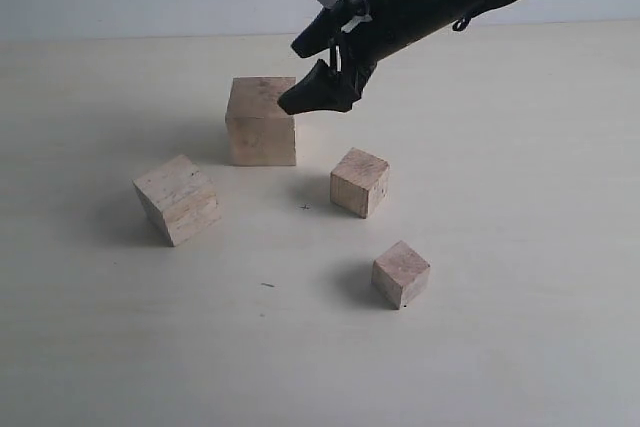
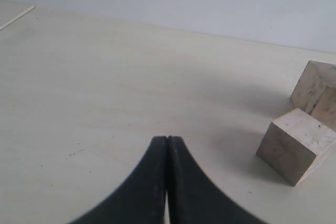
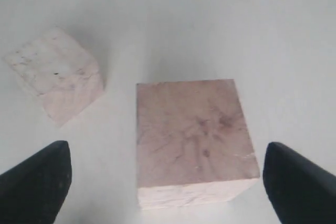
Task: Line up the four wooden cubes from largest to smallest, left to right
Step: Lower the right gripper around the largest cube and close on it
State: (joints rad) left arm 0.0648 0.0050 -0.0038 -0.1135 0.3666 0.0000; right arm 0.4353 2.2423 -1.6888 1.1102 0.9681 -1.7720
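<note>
Hovering above the largest cube [image 1: 260,122], my right gripper [image 1: 295,77] hangs with its fingers spread wide and nothing held. Its wrist view shows the block's top face lying in the gap, with the left black fingertip well clear of its side and the right one almost at its edge.

No row has been formed yet, as I read it. The largest cube sits toward the back of the pale table [image 1: 520,247]. The second-largest cube [image 1: 178,199] rests to its left and nearer the camera, turned askew. The third cube [image 1: 360,182] stands just right of the largest and a little forward. The smallest cube [image 1: 401,273] lies nearest the camera, farther right again.

Reading left to right, the two smaller blocks already fall in the proper order. The two bigger ones are reversed, and all four lie at different depths. I judge the job barely begun: the largest must go to the far left, and the other three must be drawn into one line beside it.

My left gripper [image 2: 167,139] has its fingers pressed together and holds nothing. It sits well above bare table, with two blocks off to one side in its view. The exterior view does not show that arm.
</note>
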